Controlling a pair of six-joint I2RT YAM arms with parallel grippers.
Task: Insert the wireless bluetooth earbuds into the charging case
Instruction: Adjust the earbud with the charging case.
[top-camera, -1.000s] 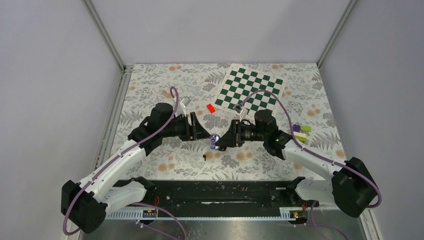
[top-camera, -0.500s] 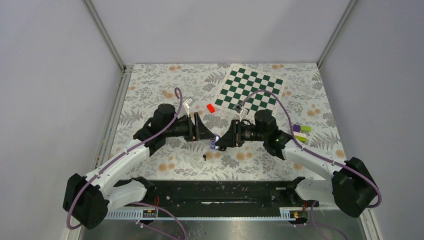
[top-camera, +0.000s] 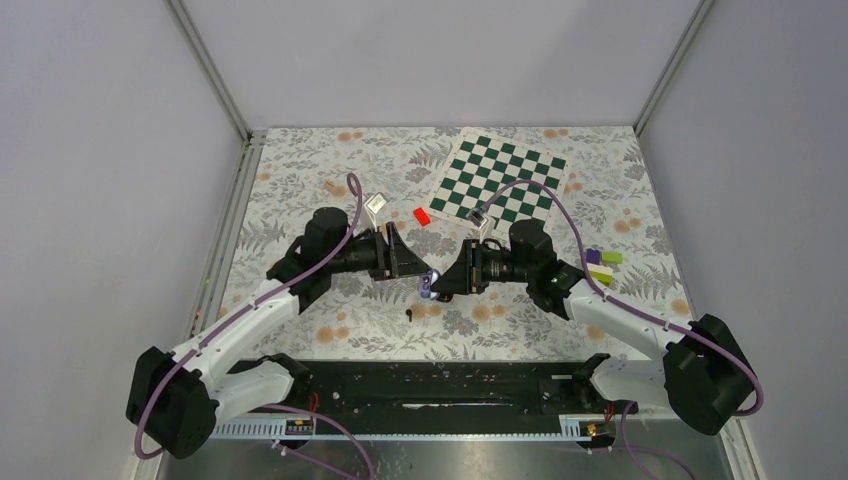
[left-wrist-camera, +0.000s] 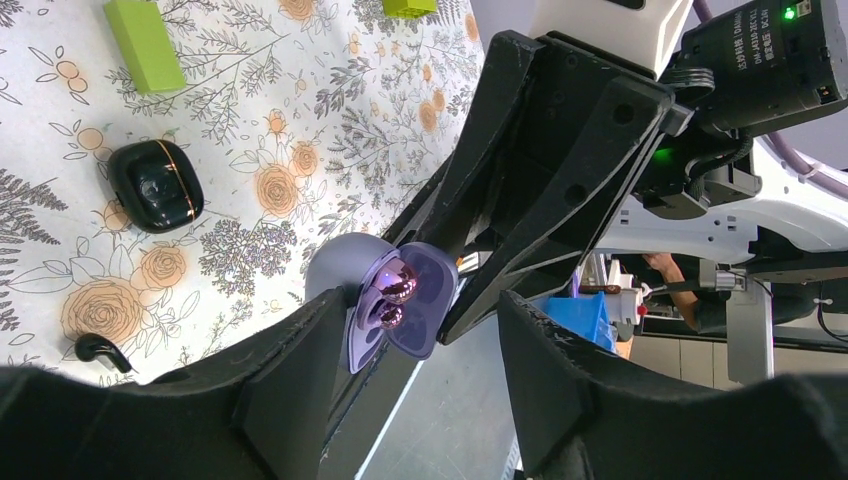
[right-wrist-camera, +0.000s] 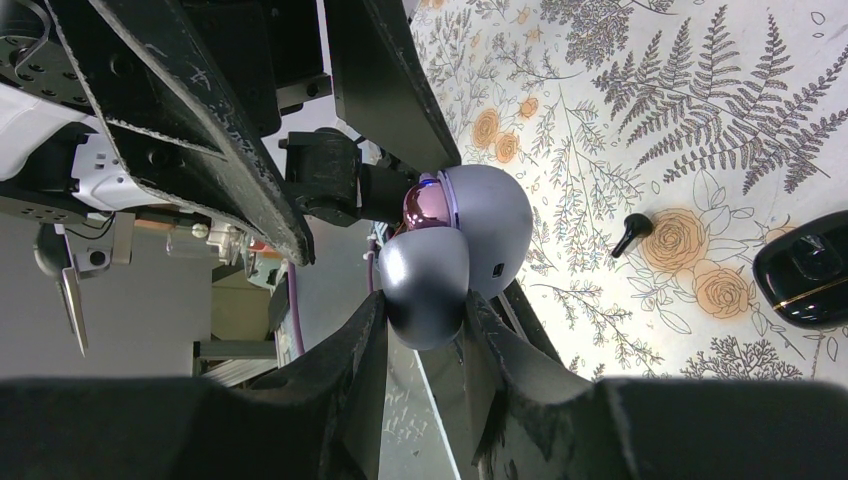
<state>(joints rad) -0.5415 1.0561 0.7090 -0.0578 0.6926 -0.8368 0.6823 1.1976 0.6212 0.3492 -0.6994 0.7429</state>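
Nearest you, at the bottom of the left wrist view, your left fingers (left-wrist-camera: 290, 390) stand apart with nothing between them. Their tips sit to either side of the open charging case (left-wrist-camera: 432, 300), and I can't tell whether they touch it.

The case hangs in mid-air at the centre of that view, above the surface (left-wrist-camera: 250, 130) rather than on it. It has a lilac shell, and two glossy pink earbuds (left-wrist-camera: 397, 282) sit side by side in its inner face.

Just beyond it, your right fingers (right-wrist-camera: 345, 390) are clamped on one rounded half of the shell, low in the centre of the right wrist view. I can't tell whether that half is the lid or the base.

To my eye the insertion of this pair is at its end, since both buds look seated. Next, close the left fingers at the case, and keep the right grip steady.

Farther off, at the left of the left wrist view, a black earbud (left-wrist-camera: 97, 348) lies loose on the surface. A black case (left-wrist-camera: 155, 185) lies above it in the frame, apart from it. That bud is small and glossy, so it would call for a careful, narrow pinch.

A lime-green block (left-wrist-camera: 145, 45) lies at the upper left, well apart from them.
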